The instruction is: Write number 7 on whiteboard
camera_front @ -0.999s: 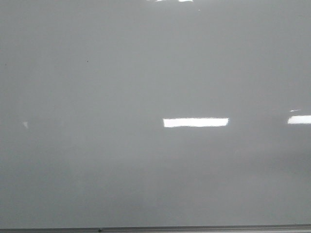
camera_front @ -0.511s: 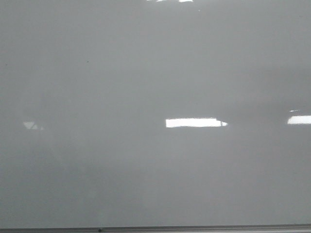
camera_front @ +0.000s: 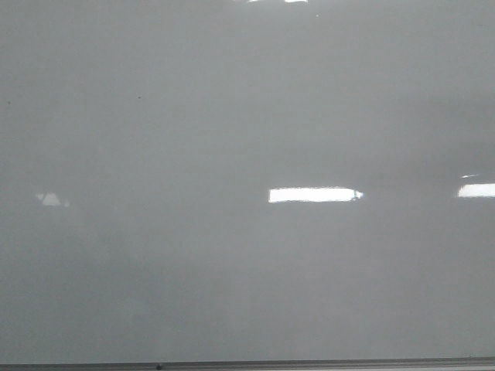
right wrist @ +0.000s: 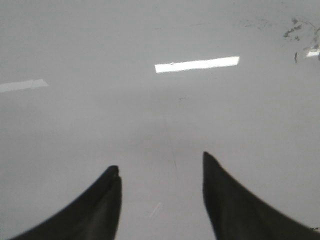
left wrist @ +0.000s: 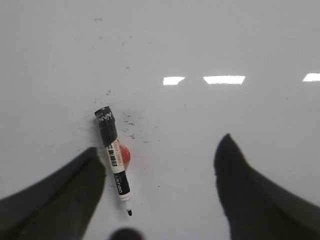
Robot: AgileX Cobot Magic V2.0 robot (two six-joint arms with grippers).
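Glossy grey whiteboard [camera_front: 232, 116] fills the front view, unmarked, bearing only light reflections. Left gripper [left wrist: 160, 165] hovers over the board, fingers [left wrist: 75, 185] spread apart, a black-and-white marker [left wrist: 114, 157] lying just beside one. Right gripper [right wrist: 160, 180] hovers likewise, fingers apart, holding nothing.
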